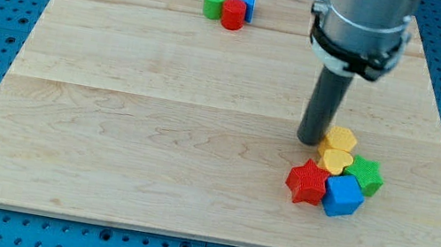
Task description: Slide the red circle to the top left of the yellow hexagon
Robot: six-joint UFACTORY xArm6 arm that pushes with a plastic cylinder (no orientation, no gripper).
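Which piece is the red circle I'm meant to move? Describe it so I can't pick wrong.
Look at the wooden board's top edge, left of centre, where three blocks huddle. The red circle is the short round one at the front, touching the green cylinder on its left and the blue triangle behind; the only red one there.

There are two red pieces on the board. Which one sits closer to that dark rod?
The red star, in the cluster at the view's lower right, just below my tip. The red circle sits far off at the view's top.

Bright and even all over, with light coming from above. Only small soft shadows under the blocks and beside my tip (310, 141) on the worktop (156, 131). Sharp enough in the middle, a bit fuzzy near the top edge.
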